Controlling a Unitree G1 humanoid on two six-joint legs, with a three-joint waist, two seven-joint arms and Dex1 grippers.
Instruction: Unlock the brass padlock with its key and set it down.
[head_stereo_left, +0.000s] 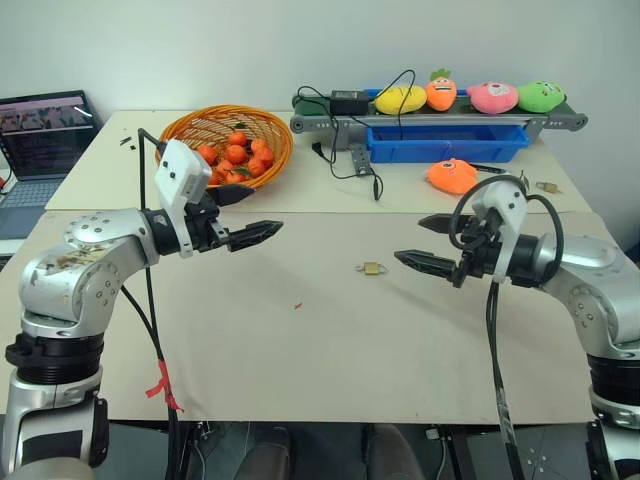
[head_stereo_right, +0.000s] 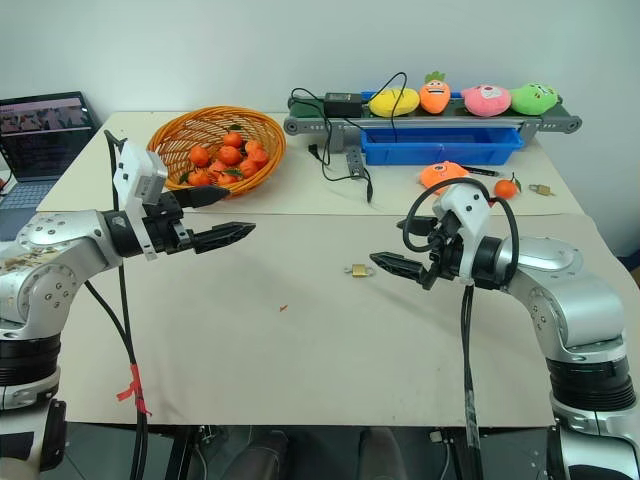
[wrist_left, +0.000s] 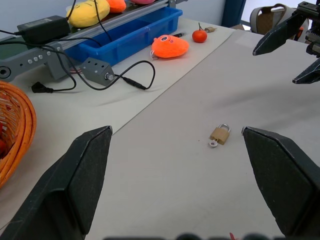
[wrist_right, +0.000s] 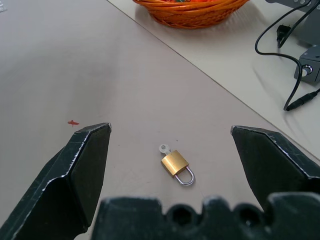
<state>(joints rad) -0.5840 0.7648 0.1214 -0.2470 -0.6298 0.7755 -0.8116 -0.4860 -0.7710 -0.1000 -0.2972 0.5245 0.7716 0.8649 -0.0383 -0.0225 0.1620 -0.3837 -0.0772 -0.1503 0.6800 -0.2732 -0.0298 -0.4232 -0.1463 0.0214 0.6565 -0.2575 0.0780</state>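
Brass, small: brass padlock (wrist_right: 177, 164) lying flat on the surface (head_stereo_left: 300, 370), between the two tools and nearer the right one, touched by neither.
Key: small silver key (wrist_right: 164, 148) at the padlock body's end away from the shackle; whether it sits in the keyway cannot be told.
Shackle: appears seated in the body, so judged locked.
Left tool (head_stereo_left: 250, 213): jaws spread wide, holding nothing, raised above the surface, tips aimed toward the padlock.
Right tool (head_stereo_left: 428, 243): jaws spread wide, holding nothing, raised just beside the padlock, tips aimed toward the left tool.
Progress: nothing done as judged; pickup, key turn, shackle release and set-down all remain.
Open room, near: bare surface all round the padlock and between both tools; a tiny red fleck (head_stereo_left: 297, 306) lies nearer than the padlock, apart from it.
Edges: near edge of the surface lies well this side of both tools.
Beyond left tool: wicker basket (head_stereo_left: 268, 128) of tangerines.
Beyond right tool: black cable (head_stereo_left: 345, 165), orange plush (head_stereo_left: 452, 176), second small padlock (head_stereo_left: 547, 186), well apart.
Farthest: blue tray (head_stereo_left: 447, 150) and conveyor (head_stereo_left: 440, 121) carrying plush toys.
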